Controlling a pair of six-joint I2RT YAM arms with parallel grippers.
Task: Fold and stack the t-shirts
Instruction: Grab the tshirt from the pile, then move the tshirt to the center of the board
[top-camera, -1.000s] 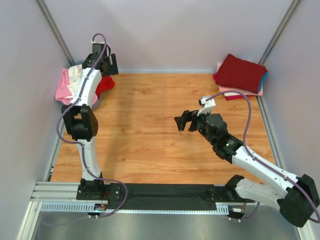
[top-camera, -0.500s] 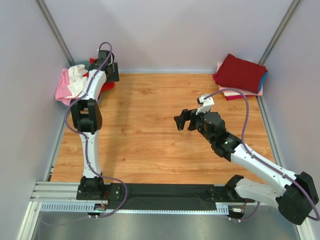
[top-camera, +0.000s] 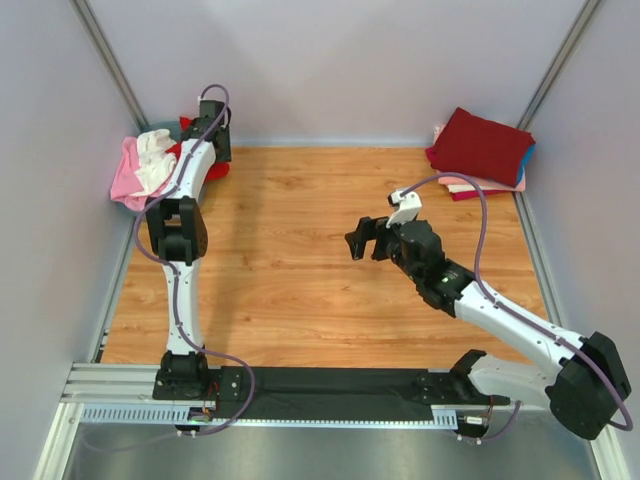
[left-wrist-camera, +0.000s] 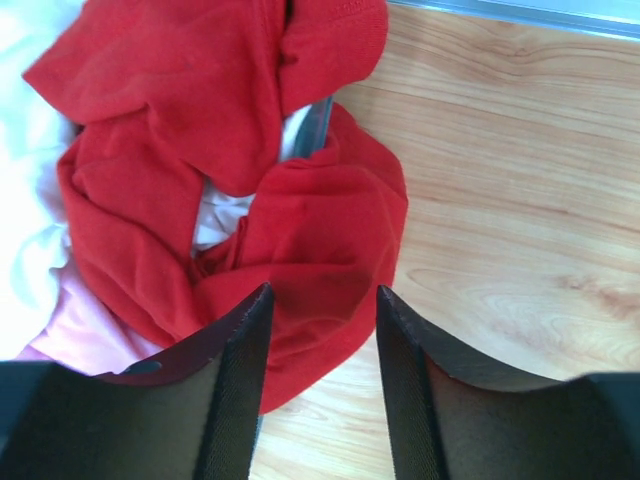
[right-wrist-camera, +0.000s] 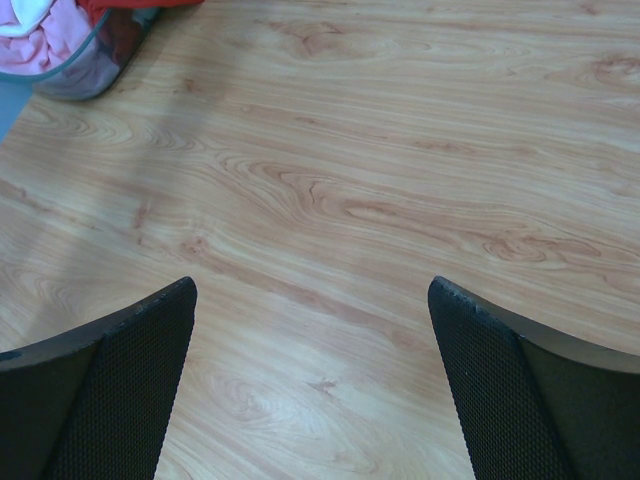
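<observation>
Wood tabletop (top-camera: 300, 250) under wide-open empty right hand (right-wrist-camera: 310, 290); left hand (left-wrist-camera: 322, 292), parted, empty, over red t-shirt (left-wrist-camera: 310, 220) half-covering tub (right-wrist-camera: 95, 75).

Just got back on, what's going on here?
The left hand, open, hangs over the bright red t-shirt in the heap at the far left corner, nothing gripped yet. The right hand, open and empty, hovers over the middle of the table. A folded stack sits at the far right corner.
</observation>
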